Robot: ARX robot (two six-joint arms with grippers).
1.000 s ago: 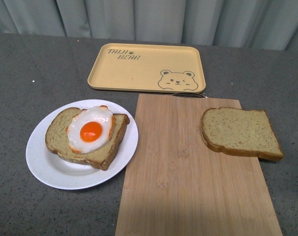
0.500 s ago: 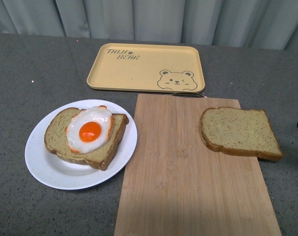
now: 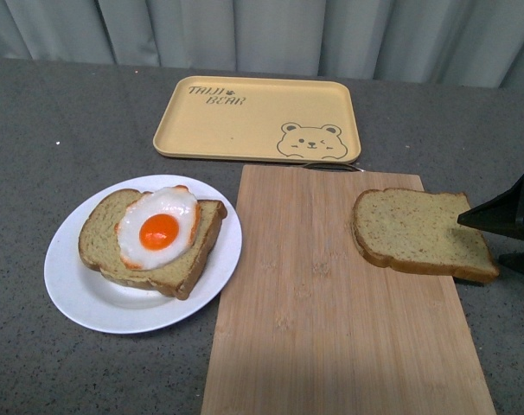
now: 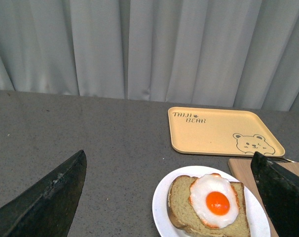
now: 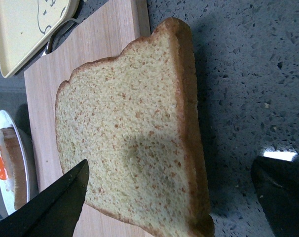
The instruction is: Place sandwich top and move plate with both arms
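Note:
The sandwich top (image 3: pixel 420 232), a bare speckled slice, lies flat on the right side of the bamboo board, its right crust past the board's edge. My right gripper (image 3: pixel 480 239) comes in from the right edge, open, its fingertips at that crust. In the right wrist view the slice (image 5: pixel 130 143) fills the space between the spread fingers of the gripper (image 5: pixel 169 168), which grip nothing. The white plate (image 3: pixel 80 294) sits front left and holds a slice with a fried egg (image 3: pixel 158 229). My left gripper (image 4: pixel 168 155) is open, some way back from the plate (image 4: pixel 162 207). It does not appear in the front view.
A yellow bear-print tray (image 3: pixel 258 118) lies behind the plate and board. The bamboo cutting board (image 3: pixel 331 328) runs from the middle to the front edge, touching the plate's right rim. Grey tabletop surrounds them, with a curtain at the back.
My right gripper has come into the front view from the right edge and reached the bare slice's right crust. The bread, plate and board have not moved.

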